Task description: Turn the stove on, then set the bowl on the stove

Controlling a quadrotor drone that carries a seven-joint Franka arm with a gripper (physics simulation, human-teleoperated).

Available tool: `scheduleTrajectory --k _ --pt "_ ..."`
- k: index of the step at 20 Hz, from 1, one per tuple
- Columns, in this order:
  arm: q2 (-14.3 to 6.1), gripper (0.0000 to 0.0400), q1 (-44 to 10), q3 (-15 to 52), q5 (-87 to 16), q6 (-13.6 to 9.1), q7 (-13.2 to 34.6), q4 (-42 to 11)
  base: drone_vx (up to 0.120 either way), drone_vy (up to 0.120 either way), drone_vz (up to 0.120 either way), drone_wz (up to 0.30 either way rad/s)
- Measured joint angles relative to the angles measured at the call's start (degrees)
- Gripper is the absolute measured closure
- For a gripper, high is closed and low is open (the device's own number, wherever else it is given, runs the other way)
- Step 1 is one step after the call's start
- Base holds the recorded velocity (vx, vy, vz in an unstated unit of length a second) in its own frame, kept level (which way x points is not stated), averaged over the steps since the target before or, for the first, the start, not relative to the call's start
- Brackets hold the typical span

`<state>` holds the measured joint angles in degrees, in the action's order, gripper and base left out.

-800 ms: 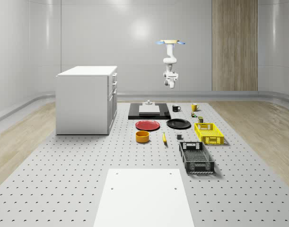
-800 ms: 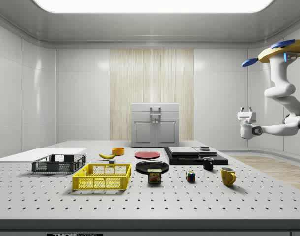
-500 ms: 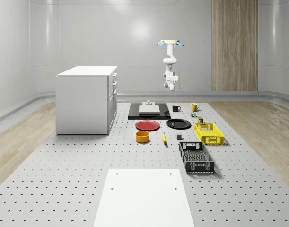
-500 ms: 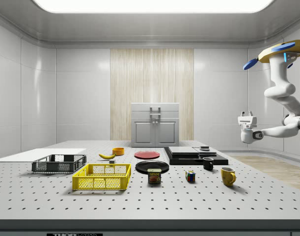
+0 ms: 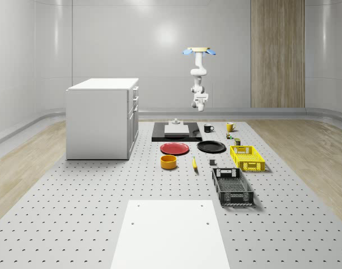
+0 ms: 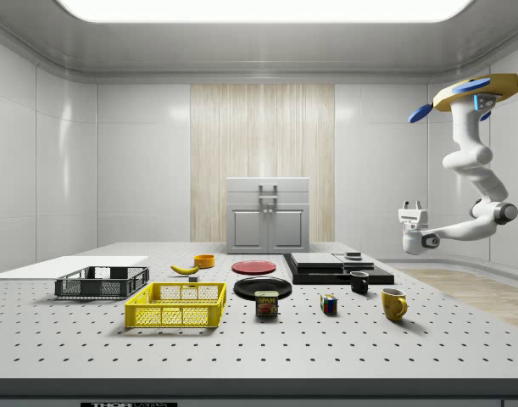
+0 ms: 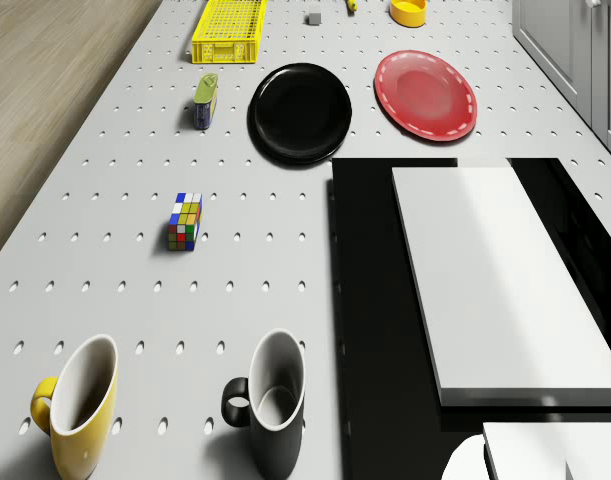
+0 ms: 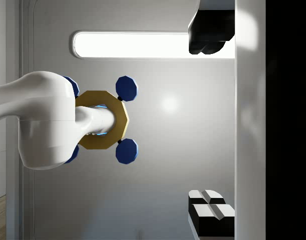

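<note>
Stove (image 5: 176, 132) is not yet switched on; your gripper (image 6: 409, 206) points upward, fingers apart and empty, drone (image 5: 200, 51) hovering behind it. Descend carelessly and you'll clip the mugs (image 7: 267, 405).

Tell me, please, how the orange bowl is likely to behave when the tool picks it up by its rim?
The orange bowl looks rigid and squat, so it should neither flex nor tip easily. Its smooth, upright wall may prove slippery. It appears empty, so probably light.

Stove (image 7: 455, 280) glossy black, white slab matt; mugs (image 7: 270, 400) glazed, probably ceramic; table (image 7: 115, 210) matt perforated metal.
</note>
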<state>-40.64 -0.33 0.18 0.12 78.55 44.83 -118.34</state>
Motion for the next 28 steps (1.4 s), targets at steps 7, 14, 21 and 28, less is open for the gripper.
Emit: scheduleTrajectory --k 7,14,21,28 --pt "0.39 0.0000 -0.07 0.04 0.02 -0.51 -0.03 1.21 0.120 -0.120 0.000 0.000" --pt "0.30 0.0000 -0.12 0.08 0.02 -0.38 -0.05 1.29 0.034 -0.120 0.000 0.000" --pt "0.11 0.0000 -0.17 0.13 -0.01 -0.11 -0.06 1.14 0.000 -0.120 0.000 0.000" --pt "-0.10 0.0000 -0.23 0.27 -0.17 0.19 -0.05 0.94 0.000 -0.120 0.000 0.000"
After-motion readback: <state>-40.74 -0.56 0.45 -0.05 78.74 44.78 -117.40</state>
